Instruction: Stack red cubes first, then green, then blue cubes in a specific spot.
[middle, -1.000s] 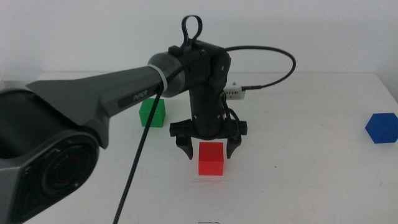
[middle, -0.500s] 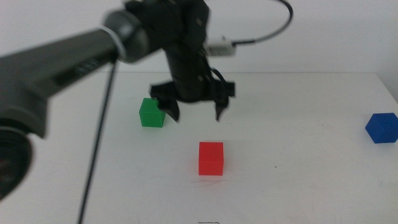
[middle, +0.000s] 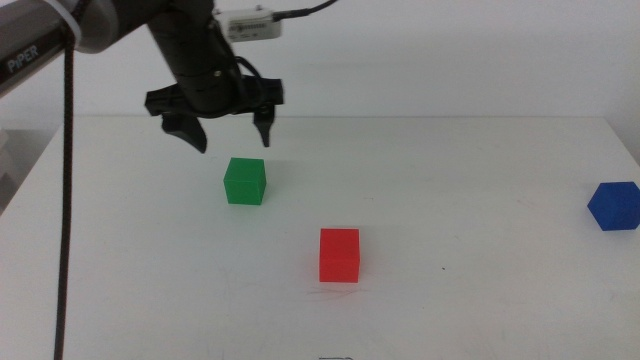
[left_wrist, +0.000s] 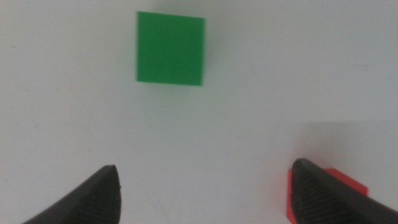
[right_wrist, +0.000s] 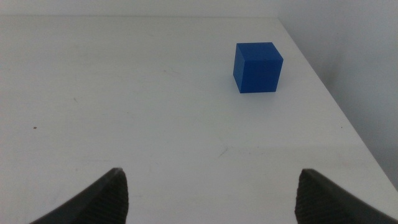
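Red cube (middle: 339, 255): mid-surface, placed. Green cube (middle: 245, 181): toward far-left, unstacked, left gripper (middle: 224, 132) above, jaws apart. Blue cube (middle: 613, 205): right edge, unstacked; right gripper (right_wrist: 208, 193) waiting, jaws apart

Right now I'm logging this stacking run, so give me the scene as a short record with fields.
red cube: alone on the table, nothing stacked on it
green cube: on the table, apart from the red one
blue cube: near the table's right edge
left gripper: open, empty, in the air above and in front of the green cube
right gripper: open, empty, facing the blue cube
stack: not started
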